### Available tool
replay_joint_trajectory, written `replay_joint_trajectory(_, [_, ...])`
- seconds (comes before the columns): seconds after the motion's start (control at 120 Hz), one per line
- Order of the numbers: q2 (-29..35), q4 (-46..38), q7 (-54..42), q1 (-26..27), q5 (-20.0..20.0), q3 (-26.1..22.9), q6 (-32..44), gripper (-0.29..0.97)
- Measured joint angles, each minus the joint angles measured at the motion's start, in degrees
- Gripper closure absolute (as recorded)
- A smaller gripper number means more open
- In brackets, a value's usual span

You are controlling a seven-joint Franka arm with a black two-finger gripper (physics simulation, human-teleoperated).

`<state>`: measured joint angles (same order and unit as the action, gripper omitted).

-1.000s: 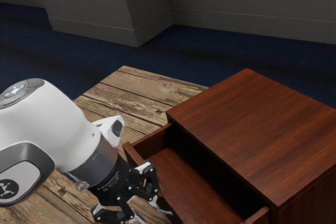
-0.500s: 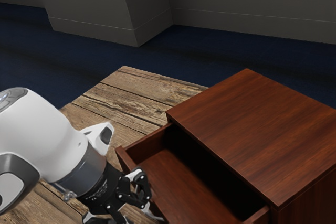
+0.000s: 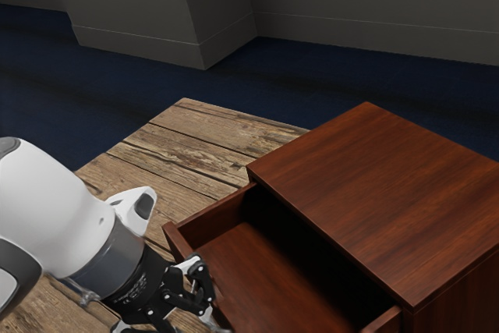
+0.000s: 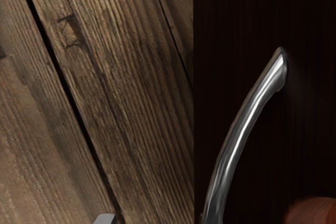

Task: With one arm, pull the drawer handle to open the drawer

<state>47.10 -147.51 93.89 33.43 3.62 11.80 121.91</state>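
Drawer point(image 3: 269, 274) stands pulled well out of the dark wooden cabinet point(image 3: 374, 185) on the plank desk point(image 3: 195, 142). The end effector point(image 3: 191, 309) sits right at the drawer's front face. The exterior view's lower edge cuts it off, so I cannot tell whether it is clenched or released. In the wrist view, the curved metal handle point(image 4: 239, 140) arcs off the dark front panel.

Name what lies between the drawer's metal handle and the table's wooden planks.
A strip of the dark drawer front separates the handle from the planks, in the wrist view.
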Motion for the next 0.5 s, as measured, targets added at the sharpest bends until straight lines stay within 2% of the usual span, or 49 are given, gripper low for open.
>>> replay_joint_trajectory(0.5, [0.93,-0.35,-0.44,-0.29,0.25,-0.01,-0.08,0.33])
